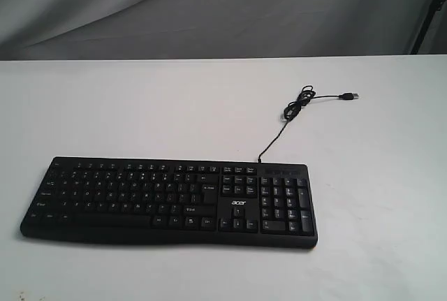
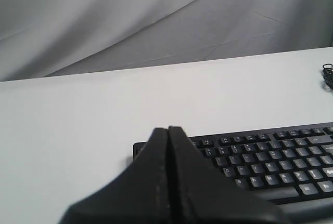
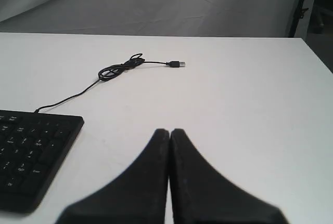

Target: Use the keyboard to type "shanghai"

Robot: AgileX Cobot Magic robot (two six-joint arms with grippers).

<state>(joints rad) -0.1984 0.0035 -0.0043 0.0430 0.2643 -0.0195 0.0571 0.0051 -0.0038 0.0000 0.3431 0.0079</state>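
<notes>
You seemed at the start: the acer keyboard (image 1: 167, 200) lay flat on the white table (image 1: 363, 175), left gripper (image 2: 168, 130) and right gripper (image 3: 169, 131) both pinched closed, and your next move needed one tip lowered onto S.

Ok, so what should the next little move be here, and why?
Probably bring the left claw over the left half of the keyboard, toward the first letter, S. Both claws are shut, fit for poking, but neither shows in the exterior view, so neither is over the keys yet. The left one faces that end; the right claw sits off the number-pad end.
</notes>
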